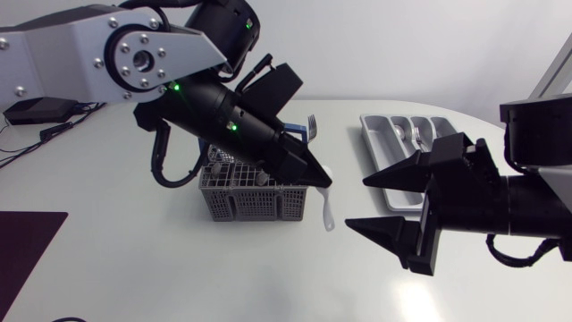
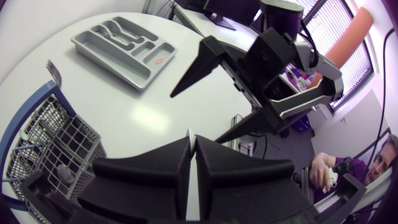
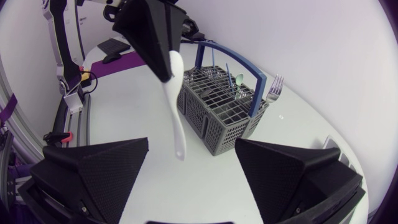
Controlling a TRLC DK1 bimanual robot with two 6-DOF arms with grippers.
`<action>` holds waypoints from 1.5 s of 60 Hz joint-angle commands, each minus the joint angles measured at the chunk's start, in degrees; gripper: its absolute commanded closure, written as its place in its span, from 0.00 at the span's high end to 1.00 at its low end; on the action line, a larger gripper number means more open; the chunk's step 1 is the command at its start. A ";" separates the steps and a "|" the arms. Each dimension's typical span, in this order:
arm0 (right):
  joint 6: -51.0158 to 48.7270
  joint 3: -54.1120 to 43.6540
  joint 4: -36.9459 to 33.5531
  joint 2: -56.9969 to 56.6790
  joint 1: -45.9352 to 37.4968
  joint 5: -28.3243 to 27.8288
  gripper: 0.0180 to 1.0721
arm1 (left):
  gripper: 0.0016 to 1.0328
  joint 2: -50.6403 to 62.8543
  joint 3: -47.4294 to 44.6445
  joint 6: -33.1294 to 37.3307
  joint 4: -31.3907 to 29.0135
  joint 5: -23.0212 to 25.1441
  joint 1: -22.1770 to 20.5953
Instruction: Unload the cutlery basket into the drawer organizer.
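A white spoon (image 1: 327, 211) is clamped in the left gripper (image 1: 327, 184) beside the grey cutlery basket (image 1: 250, 201) on the white table (image 1: 179, 268). The right gripper (image 1: 356, 203) is held wide open near the drawer organizer (image 1: 374, 125).

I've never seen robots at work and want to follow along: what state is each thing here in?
Left gripper: shut on the white spoon.
White spoon: hanging handle down, clear of the table.
Right gripper: open, empty.
Cutlery basket: upright on the table, cutlery inside.
Fork: standing in the basket, tines up.
Drawer organizer: flat on the table, some cutlery inside.
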 commanded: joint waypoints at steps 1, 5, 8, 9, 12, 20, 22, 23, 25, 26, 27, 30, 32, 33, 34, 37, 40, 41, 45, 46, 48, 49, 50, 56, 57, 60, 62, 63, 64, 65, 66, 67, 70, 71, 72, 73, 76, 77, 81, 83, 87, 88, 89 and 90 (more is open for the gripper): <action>-2.51 -0.63 -1.15 -0.36 0.93 -0.84 0.95 | 0.04 -1.14 -1.33 4.56 -2.18 2.29 -0.99; -3.48 -0.89 -1.86 -0.45 1.81 -1.19 0.93 | 0.04 -0.71 -1.33 6.23 -3.58 3.78 -1.69; -4.18 -1.16 -2.47 -0.71 2.60 -1.37 0.91 | 0.04 -0.44 -1.24 7.82 -4.81 4.92 -2.31; -4.36 -1.33 -2.65 -0.80 2.96 -1.37 0.90 | 0.04 -0.35 -1.24 8.26 -5.16 5.10 -2.57; -4.62 -1.60 -2.74 -0.98 3.92 -1.37 0.90 | 0.04 -0.27 -1.07 9.31 -6.04 5.80 -3.01; -5.24 -2.03 -3.62 -1.77 5.86 -1.46 0.85 | 0.04 0.35 -0.80 10.37 -6.48 6.15 -3.71; -5.24 -2.03 -4.05 -1.94 6.30 -1.46 0.83 | 0.04 0.53 -0.80 10.63 -6.57 6.15 -3.71; -5.33 -2.03 -4.23 -2.03 6.47 -1.46 0.82 | 0.04 0.53 -0.80 10.72 -6.57 6.24 -3.80; -5.33 -2.03 -4.41 -2.21 6.91 -1.46 0.81 | 0.04 0.70 -0.80 11.16 -6.83 6.24 -3.98; -5.24 -2.03 -4.58 -2.38 7.09 -1.46 0.81 | 0.04 0.79 -0.80 11.42 -7.01 6.24 -3.98; -5.33 -2.03 -4.85 -2.47 7.35 -1.46 0.81 | 0.04 0.79 -0.72 11.60 -7.19 6.24 -4.06; -5.33 -2.03 -5.55 -2.65 8.05 -1.46 0.77 | 0.04 0.79 -0.80 12.12 -7.36 6.15 -4.06; -5.59 -2.12 -5.99 -3.00 8.85 -1.46 0.71 | 0.04 0.79 -0.80 12.39 -7.36 6.15 -4.15; -5.68 -2.12 -6.08 -3.09 9.20 -1.46 0.70 | 0.04 0.79 -0.80 12.47 -7.36 6.15 -4.15; -5.68 -2.12 -6.16 -3.18 9.28 -1.46 0.69 | 0.04 0.79 -0.80 12.47 -7.36 6.15 -4.15; -5.68 -2.12 -6.52 -3.44 9.90 -1.46 0.61 | 0.04 0.79 -0.80 12.65 -7.36 6.15 -4.15; -5.59 -2.21 -6.52 -3.44 10.25 -1.46 0.53 | 0.04 0.88 -0.80 12.83 -7.36 6.15 -4.15; -5.59 -2.21 -6.52 -3.44 10.25 -1.46 0.50 | 0.04 0.88 -0.80 12.83 -7.36 6.15 -4.15; -5.59 -2.21 -6.52 -3.44 10.43 -1.46 0.43 | 0.04 0.88 -0.80 12.91 -7.36 6.15 -4.24; -5.59 -2.21 -6.52 -3.44 10.51 -1.55 0.41 | 0.04 0.88 -0.80 12.91 -7.36 6.15 -4.33; -5.59 -2.30 -6.52 -3.44 10.69 -1.46 0.38 | 0.04 0.88 -0.80 13.00 -7.36 6.15 -4.42; -5.59 -2.30 -6.52 -3.44 10.78 -1.55 0.36 | 0.04 0.88 -0.80 13.00 -7.36 6.15 -4.42; -5.59 -2.30 -6.52 -3.44 10.95 -1.46 0.34 | 0.04 0.88 -0.80 13.00 -7.36 6.15 -4.42; -5.59 -2.47 -6.43 -3.18 11.04 -1.55 0.34 | 0.04 0.88 -0.80 13.00 -7.36 6.24 -4.77; -5.59 -2.47 -6.43 -3.18 11.04 -1.55 0.34 | 0.04 0.88 -0.80 13.00 -7.36 6.24 -4.77; -5.59 -2.56 -6.43 -3.09 11.22 -1.55 0.33 | 0.04 0.88 -0.89 13.09 -7.36 6.24 -5.03; -5.50 -2.56 -6.43 -3.00 11.39 -1.55 0.32 | 0.04 0.88 -0.98 13.09 -7.36 6.24 -5.21; -5.50 -2.56 -6.43 -3.00 11.48 -1.55 0.31 | 0.04 0.88 -0.98 13.18 -7.36 6.24 -5.21; -5.41 -2.56 -6.43 -3.00 11.48 -1.55 0.31 | 0.04 0.88 -0.98 13.18 -7.36 6.15 -5.21; -5.41 -2.56 -6.43 -3.00 11.48 -1.55 0.30 | 0.04 0.88 -0.89 13.18 -7.36 6.15 -5.29; -5.41 -2.56 -6.43 -2.91 11.48 -1.55 0.30 | 0.04 0.88 -0.89 13.18 -7.36 6.24 -5.21; -5.41 -2.47 -6.34 -2.91 11.48 -1.55 0.28 | 0.04 0.96 -0.89 13.18 -7.36 6.15 -5.21; -5.33 -2.47 -6.34 -2.82 11.48 -1.55 0.26 | 0.04 0.96 -0.80 13.18 -7.36 6.24 -5.21; -5.33 -2.56 -6.34 -2.74 11.48 -1.55 0.26 | 0.04 0.96 -0.80 13.18 -7.36 6.24 -5.21; -5.33 -2.56 -6.34 -2.74 11.48 -1.55 0.25 | 0.04 0.96 -0.80 13.18 -7.36 6.24 -5.21; -5.33 -2.56 -6.34 -2.65 11.57 -1.55 0.23 | 0.04 0.96 -0.80 13.18 -7.36 6.24 -5.21; -5.15 -2.74 -6.16 -2.56 11.83 -1.37 0.22 | 0.04 1.05 -0.98 13.18 -7.27 6.24 -5.21; -5.15 -2.74 -6.16 -2.47 11.83 -1.37 0.21 | 0.04 1.05 -0.98 13.27 -7.27 6.24 -5.21; -5.06 -2.83 -6.16 -2.38 11.83 -1.28 0.17 | 0.04 1.23 -1.15 13.35 -7.27 6.24 -5.21; -4.98 -2.83 -6.16 -2.30 11.92 -1.28 0.14 | 0.04 1.23 -1.15 13.35 -7.27 6.24 -5.03; -4.89 -2.83 -6.25 -2.21 11.92 -1.28 0.10 | 0.04 1.40 -1.07 13.27 -7.19 6.24 -4.77; -4.80 -2.83 -6.25 -2.21 11.92 -1.28 0.09 | 0.04 1.49 -1.07 13.27 -7.10 6.24 -4.68; -4.80 -2.83 -6.16 -2.30 11.92 -1.28 0.07 | 0.04 1.58 -1.07 13.18 -7.10 6.24 -4.59; -4.71 -2.83 -6.08 -2.30 11.92 -1.28 0.07 | 0.04 1.67 -1.07 13.09 -7.10 6.24 -4.59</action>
